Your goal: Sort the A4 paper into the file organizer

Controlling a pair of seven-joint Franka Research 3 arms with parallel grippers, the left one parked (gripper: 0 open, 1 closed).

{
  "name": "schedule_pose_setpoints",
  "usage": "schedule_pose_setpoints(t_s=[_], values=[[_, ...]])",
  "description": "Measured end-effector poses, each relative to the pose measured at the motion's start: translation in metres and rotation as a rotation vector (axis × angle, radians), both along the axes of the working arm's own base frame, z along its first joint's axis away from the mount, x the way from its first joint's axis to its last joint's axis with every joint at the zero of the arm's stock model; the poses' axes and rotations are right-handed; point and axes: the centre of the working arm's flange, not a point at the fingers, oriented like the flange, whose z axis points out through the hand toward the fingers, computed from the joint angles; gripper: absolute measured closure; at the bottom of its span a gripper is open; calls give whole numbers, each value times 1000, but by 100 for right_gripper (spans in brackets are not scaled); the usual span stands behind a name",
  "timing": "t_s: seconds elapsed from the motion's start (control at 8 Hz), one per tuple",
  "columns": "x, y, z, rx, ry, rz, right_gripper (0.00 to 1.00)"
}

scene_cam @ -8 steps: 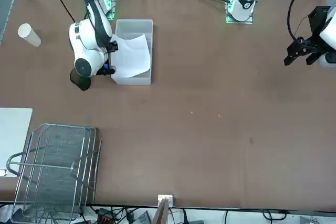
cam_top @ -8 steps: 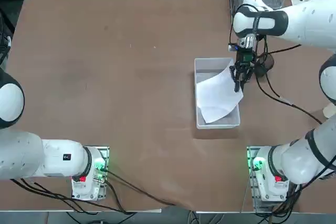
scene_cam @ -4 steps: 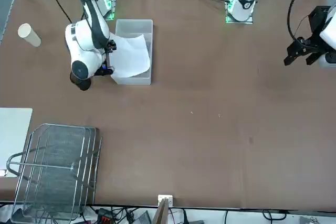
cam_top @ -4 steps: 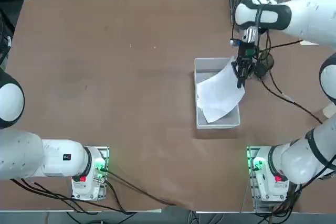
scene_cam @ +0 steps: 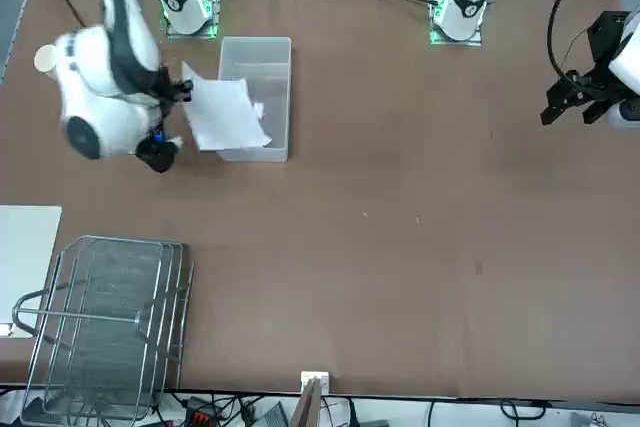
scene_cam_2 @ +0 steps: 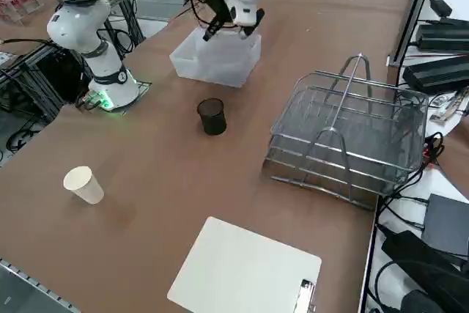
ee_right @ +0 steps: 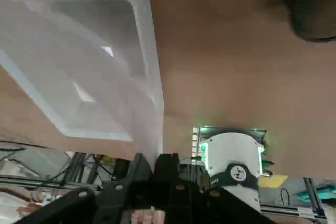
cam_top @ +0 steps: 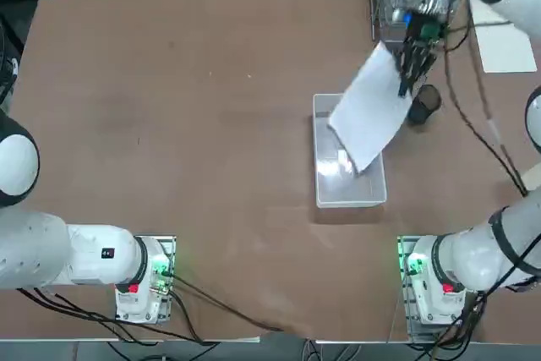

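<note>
In the front view, the right gripper (scene_cam: 178,97) at the upper left pinches one edge of the A4 paper (scene_cam: 222,115) above the plastic bin (scene_cam: 272,51), and next it must carry it to the file organizer (scene_cam: 105,322) at the lower left.

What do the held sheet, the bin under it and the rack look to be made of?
A4 paper, pinched by the right gripper: thin matte white paper, hanging tilted.
Bin: translucent plastic, probably; table shows through.
File organizer: silver wire mesh, likely metal.
</note>
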Motion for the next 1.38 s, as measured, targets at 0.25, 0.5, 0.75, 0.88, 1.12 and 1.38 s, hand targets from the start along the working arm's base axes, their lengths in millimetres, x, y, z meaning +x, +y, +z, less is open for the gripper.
schedule_pose_setpoints(t_s=[0.25,0.5,0.75,0.88,1.12,1.38], values=[[32,-47,75,15,-154,-84,99],[55,-92,136,20,-335,-173,99],[75,-119,169,58,-517,-266,99],[83,-138,174,87,-578,-328,99],[97,-187,178,165,-690,-477,99],[106,-229,164,249,-711,-607,99]])
